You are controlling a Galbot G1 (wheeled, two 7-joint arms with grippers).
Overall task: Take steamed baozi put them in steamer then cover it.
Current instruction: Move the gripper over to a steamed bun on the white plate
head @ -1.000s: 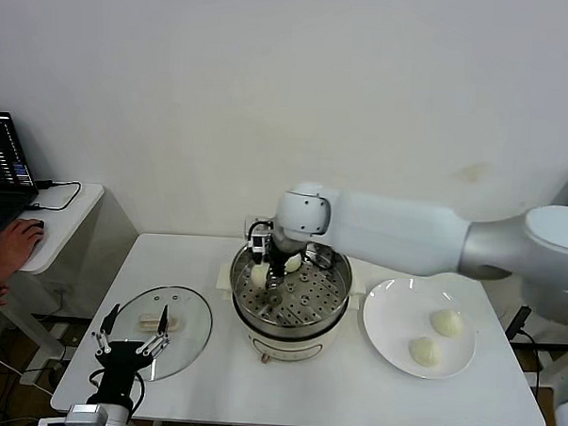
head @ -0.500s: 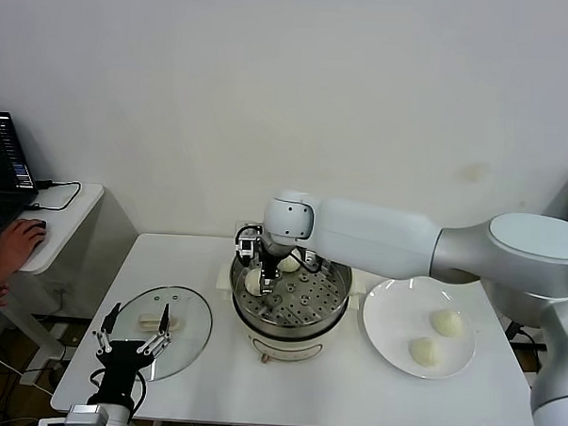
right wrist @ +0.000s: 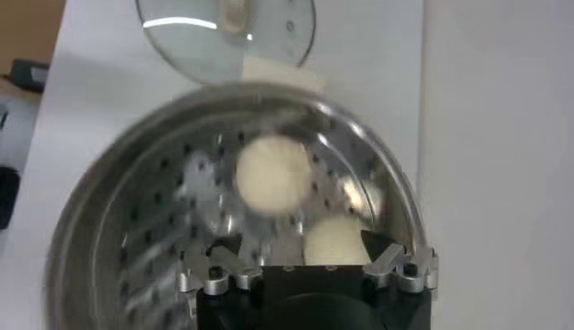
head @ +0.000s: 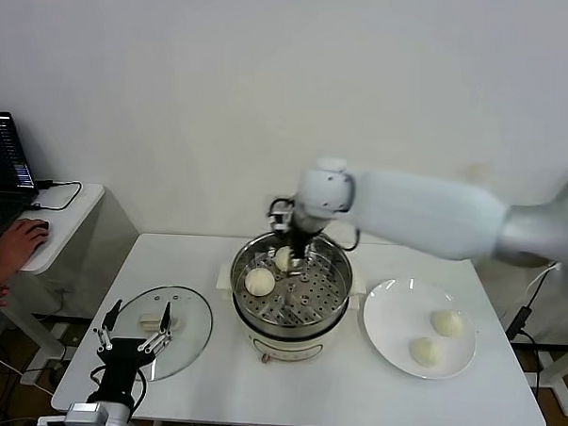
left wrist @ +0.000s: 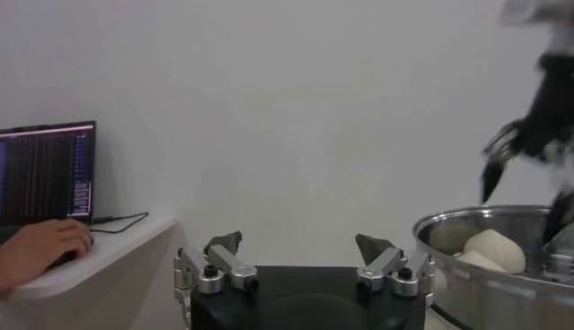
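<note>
The steamer stands mid-table with two baozi on its perforated tray, one at the left and one at the back. Two more baozi lie on the white plate. My right gripper hangs open and empty over the back of the tray. In the right wrist view it is just above the back baozi, with the other baozi farther off. My left gripper is parked open at the front left by the glass lid; it also shows in the left wrist view.
The glass lid lies flat on the table left of the steamer, its knob up. A side table at far left holds a laptop and a person's hand. The wall is close behind the steamer.
My right gripper let go of the baozi at the left of the tray, opened, and moved up and toward the back right. The left arm has not moved.
</note>
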